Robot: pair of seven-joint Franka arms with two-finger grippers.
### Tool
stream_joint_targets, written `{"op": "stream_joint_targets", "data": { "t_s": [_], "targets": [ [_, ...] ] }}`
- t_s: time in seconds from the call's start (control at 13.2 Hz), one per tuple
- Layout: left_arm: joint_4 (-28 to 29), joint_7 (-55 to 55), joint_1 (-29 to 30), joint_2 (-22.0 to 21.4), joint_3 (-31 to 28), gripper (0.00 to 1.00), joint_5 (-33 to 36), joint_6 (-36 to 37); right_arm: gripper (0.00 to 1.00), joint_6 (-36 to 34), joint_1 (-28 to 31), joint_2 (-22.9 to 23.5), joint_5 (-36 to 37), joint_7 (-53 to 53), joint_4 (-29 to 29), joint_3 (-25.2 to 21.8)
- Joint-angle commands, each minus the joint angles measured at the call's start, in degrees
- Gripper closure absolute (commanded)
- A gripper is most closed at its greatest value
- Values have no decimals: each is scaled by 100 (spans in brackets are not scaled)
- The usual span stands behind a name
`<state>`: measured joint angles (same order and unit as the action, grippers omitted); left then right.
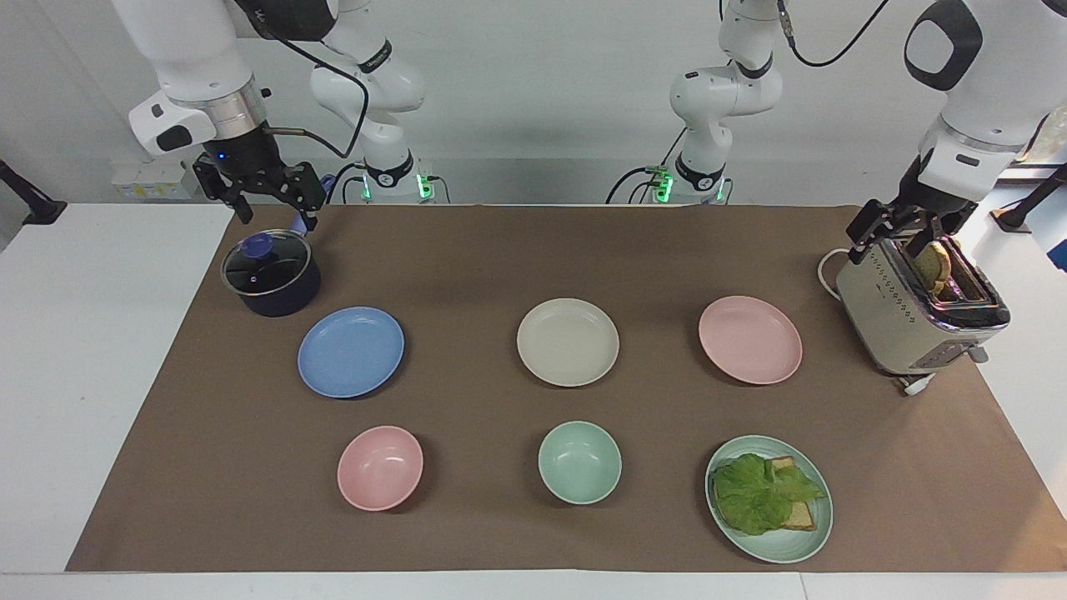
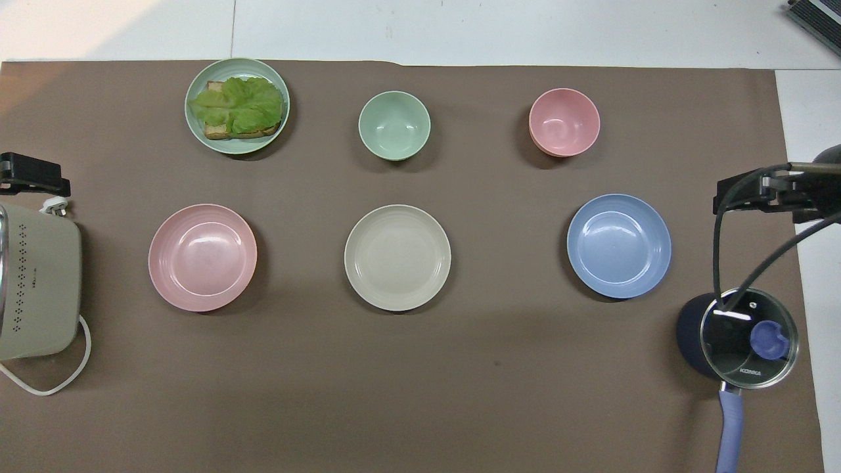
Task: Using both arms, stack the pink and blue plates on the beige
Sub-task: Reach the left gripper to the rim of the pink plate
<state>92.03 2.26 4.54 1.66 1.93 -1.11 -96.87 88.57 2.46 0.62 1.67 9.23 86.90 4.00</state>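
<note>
Three plates lie in a row on the brown mat. The beige plate (image 1: 568, 342) (image 2: 397, 257) is in the middle. The pink plate (image 1: 750, 340) (image 2: 202, 257) lies toward the left arm's end, the blue plate (image 1: 351, 352) (image 2: 619, 245) toward the right arm's end. All three are bare and apart from each other. My right gripper (image 1: 277, 218) hangs open over the lidded pot, holding nothing. Over the toaster, my left gripper (image 1: 885, 243) is open too, with nothing in it. Neither gripper is over a plate.
A dark pot with a glass lid (image 1: 271, 275) stands nearer the robots than the blue plate. A toaster (image 1: 909, 321) holding toast (image 1: 932, 262) sits beside the pink plate. Farther out are a pink bowl (image 1: 380, 467), a green bowl (image 1: 579, 462) and a green plate (image 1: 783, 552) with a lettuce sandwich.
</note>
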Motion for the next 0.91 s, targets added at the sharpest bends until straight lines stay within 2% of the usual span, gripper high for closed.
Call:
{"op": "stream_joint_targets", "data": {
  "t_s": [0.0,0.15,0.23,0.3,0.38,0.61,0.84],
  "targets": [
    [996,29,126,18,35,0,-100,-575,0,99,35,-115,-61,-194,143,5],
    [1920,20,135,53,26,0,-100,-1645,0,99,35,-115,-61,-194,143,5],
    [2185,29,109,219,26,0,-100,-2112,0,99,35,-115,-61,-194,143,5],
    [2283,12,109,560,26,0,-100,-2482,0,99,35,-115,-61,-194,152,5],
    [2293,12,143,772,26,0,-100,-2642,0,99,35,-115,-61,-194,143,5],
    [2363,64,284,1046,18,0,-100,-2828,0,99,35,-115,-61,-194,143,5],
    [2802,283,284,977,18,0,-100,-2917,0,99,35,-115,-61,-194,143,5]
  ]
}}
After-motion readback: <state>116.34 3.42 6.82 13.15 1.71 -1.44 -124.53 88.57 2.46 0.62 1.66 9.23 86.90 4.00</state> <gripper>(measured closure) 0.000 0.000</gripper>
